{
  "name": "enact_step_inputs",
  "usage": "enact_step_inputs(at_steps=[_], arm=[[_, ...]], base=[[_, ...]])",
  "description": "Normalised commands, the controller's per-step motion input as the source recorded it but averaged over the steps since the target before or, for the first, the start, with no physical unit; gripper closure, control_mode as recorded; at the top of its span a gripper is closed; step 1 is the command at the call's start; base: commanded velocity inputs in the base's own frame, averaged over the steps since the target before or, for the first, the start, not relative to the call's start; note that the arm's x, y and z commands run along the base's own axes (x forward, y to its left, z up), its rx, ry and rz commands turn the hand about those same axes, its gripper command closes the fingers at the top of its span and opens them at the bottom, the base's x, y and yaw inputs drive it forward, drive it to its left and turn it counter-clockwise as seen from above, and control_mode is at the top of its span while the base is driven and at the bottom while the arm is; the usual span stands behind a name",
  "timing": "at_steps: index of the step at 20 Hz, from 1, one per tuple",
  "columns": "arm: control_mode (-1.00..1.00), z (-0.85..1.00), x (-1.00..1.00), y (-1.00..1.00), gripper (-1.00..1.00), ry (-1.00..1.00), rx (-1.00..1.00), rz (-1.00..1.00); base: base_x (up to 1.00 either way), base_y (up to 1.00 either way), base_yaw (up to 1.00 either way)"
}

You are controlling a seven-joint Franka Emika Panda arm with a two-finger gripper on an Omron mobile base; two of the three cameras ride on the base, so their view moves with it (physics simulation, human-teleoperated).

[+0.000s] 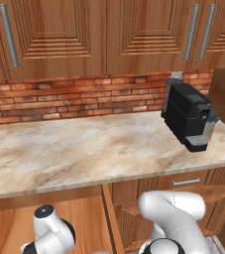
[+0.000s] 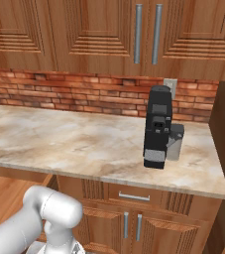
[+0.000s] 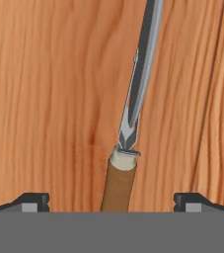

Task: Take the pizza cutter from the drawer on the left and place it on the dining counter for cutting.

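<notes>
The pizza cutter point(image 3: 133, 99) lies on the pale wood floor of the drawer point(image 3: 44, 99). Its silver wheel blade is seen edge-on and runs toward the top of the hand view, while its brown handle point(image 3: 118, 188) points back at the hand. My gripper point(image 3: 112, 201) is open just above it, and the handle sits midway between the two dark fingertips point(image 3: 32, 200) without touching them. In the left base view the open drawer point(image 1: 15, 223) shows under the counter edge at the lower left, with my arm bent down into it. The dining counter is out of view.
A marble counter point(image 1: 84, 149) with a brick backsplash stands ahead, with a black coffee machine point(image 1: 187, 114) at its right end. Wooden wall cabinets hang above. Right of the open drawer are a shut drawer front point(image 2: 134, 196) and cabinet doors.
</notes>
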Motion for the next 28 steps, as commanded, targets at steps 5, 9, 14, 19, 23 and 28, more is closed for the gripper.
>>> enact_step_inputs(at_steps=[5, 9, 14, 19, 23, 28], arm=[[-1.00, -0.13, -0.01, 0.00, -1.00, 0.00, 0.00, 0.00], [-1.00, -0.06, 0.00, 0.00, -1.00, 0.00, 0.00, 0.00], [-1.00, -0.06, 0.02, 0.00, -1.00, 0.00, 0.00, 0.00], [-1.00, -0.06, 0.02, 0.00, -1.00, 0.00, 0.00, 0.00], [-1.00, -0.06, 0.01, 0.00, -1.00, 0.00, 0.00, 0.00], [-1.00, -0.12, 0.00, 0.00, -1.00, 0.00, 0.00, 0.00]], base=[[0.00, 0.00, 0.00], [0.00, 0.00, 0.00], [0.00, 0.00, 0.00], [0.00, 0.00, 0.00], [0.00, 0.00, 0.00], [0.00, 0.00, 0.00]])
